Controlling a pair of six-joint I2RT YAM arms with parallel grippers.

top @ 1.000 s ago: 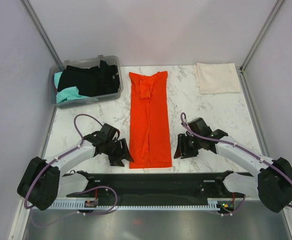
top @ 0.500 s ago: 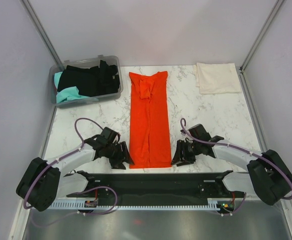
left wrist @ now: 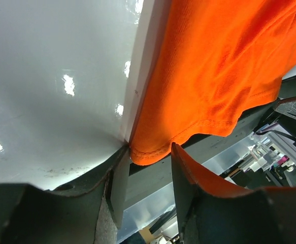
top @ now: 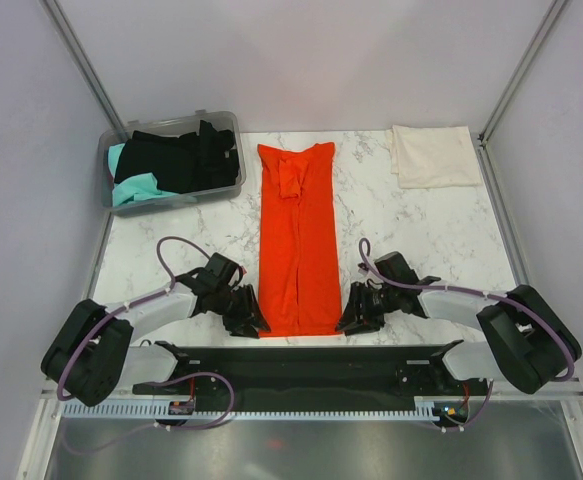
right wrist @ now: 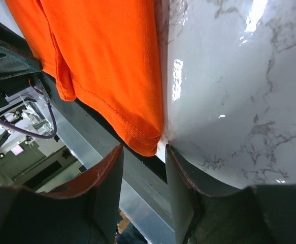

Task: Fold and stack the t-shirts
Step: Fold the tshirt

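Observation:
The bright orange-red t-shirt (top: 296, 240) lies folded into a long narrow strip down the middle of the marble table. My left gripper (top: 250, 318) sits low at its near-left corner. In the left wrist view the hemmed corner (left wrist: 148, 152) hangs over the table edge right at the fingertips, and the jaws stand apart with a gap showing. My right gripper (top: 349, 318) sits at the near-right corner. Its wrist view shows that corner (right wrist: 145, 142) just beyond the fingertips, also with the jaws apart. A folded cream-white t-shirt (top: 433, 155) lies at the far right.
A clear grey plastic bin (top: 176, 198) at the far left holds black (top: 176, 158) and teal (top: 136, 188) t-shirts. The table's near edge (top: 301, 342) and the black base rail run directly below both grippers. Grey walls close in the sides.
Both grippers have slid inward and down to the near corners of the orange-red t-shirt. The left jaws have narrowed. The shirt itself has not moved.

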